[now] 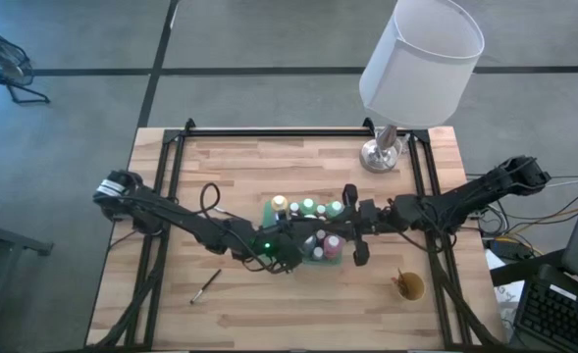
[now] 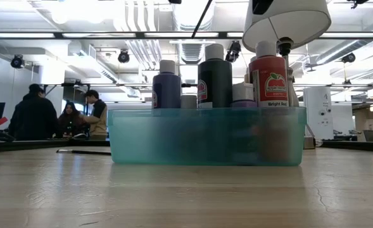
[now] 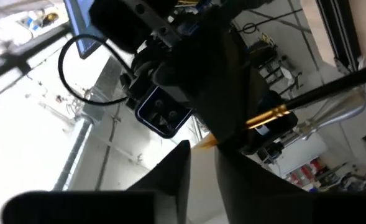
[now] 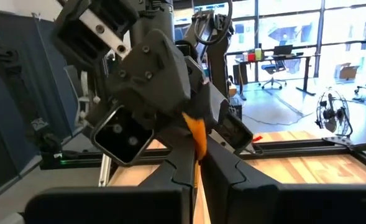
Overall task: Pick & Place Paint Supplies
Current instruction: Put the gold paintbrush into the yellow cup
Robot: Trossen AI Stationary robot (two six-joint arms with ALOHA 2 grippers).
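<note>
Brush [image 3: 276, 115] is passed between arms above the bin [image 1: 272, 210] of bottles [image 1: 308, 207] at mid-desk. Right gripper [image 4: 198, 163] is clenched on its orange ferrule; left gripper [image 3: 201, 163] is partly released. Next, judged: left withdrawn, brush lowered into bin.

In the high view both dark arms crowd the middle of the frame, meeting over the teal bin [image 1: 272, 210] of paint bottles [image 1: 308, 206], so little room is left above it. The lamp [image 1: 418, 61] blocks the upper right of the table [image 1: 230, 162], the tan cup [image 1: 409, 286] stands at lower right, and a lone brush [image 1: 206, 285] lies at lower left. Bare wood lies open along the upper left and the bottom edge.
</note>
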